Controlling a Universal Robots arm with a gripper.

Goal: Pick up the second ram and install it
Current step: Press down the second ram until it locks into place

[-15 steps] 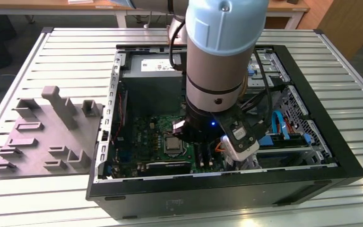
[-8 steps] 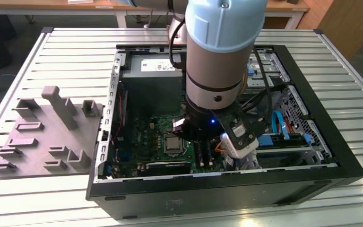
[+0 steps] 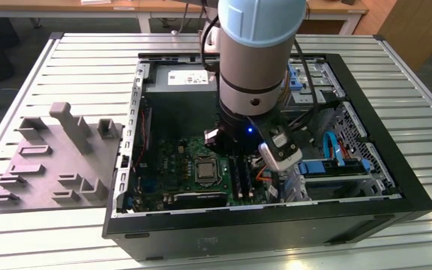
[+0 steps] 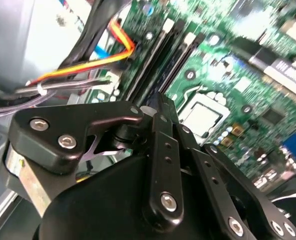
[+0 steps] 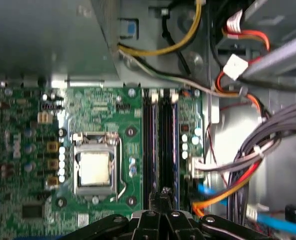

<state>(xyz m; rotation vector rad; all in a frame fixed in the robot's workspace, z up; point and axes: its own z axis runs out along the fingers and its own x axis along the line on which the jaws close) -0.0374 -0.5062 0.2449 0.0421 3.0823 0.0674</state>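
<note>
Black linkage bars of the hand (image 4: 160,107) crowd the front of both wrist views, and their lower ends are cut off by the frame edge. The fingertips (image 5: 164,194) are drawn close together, poised over the long black slots (image 5: 150,150). Whether anything is pinched between them cannot be told, since the bars cover the gap.

In the exterior view a slatted metal table (image 3: 396,56) carries an open black computer case (image 3: 276,239). The arm (image 3: 257,67) comes down into the case, and its thick wrist blocks the spot where it reaches the board. A grey moulded fixture (image 3: 51,163) lies on the table at the exterior view's left, well apart from the arm.

Inside the case the green board (image 5: 107,100) lies flat, with the square processor socket (image 5: 95,167) beside the slots. Orange and red cables (image 4: 87,65) run close past the slot ends, partly hidden behind a metal wall.

The second ram is hard to single out. A thin dark-blue strip (image 5: 175,150) stands edge-on along the slots, just beside the fingertips, and may be it.
</note>
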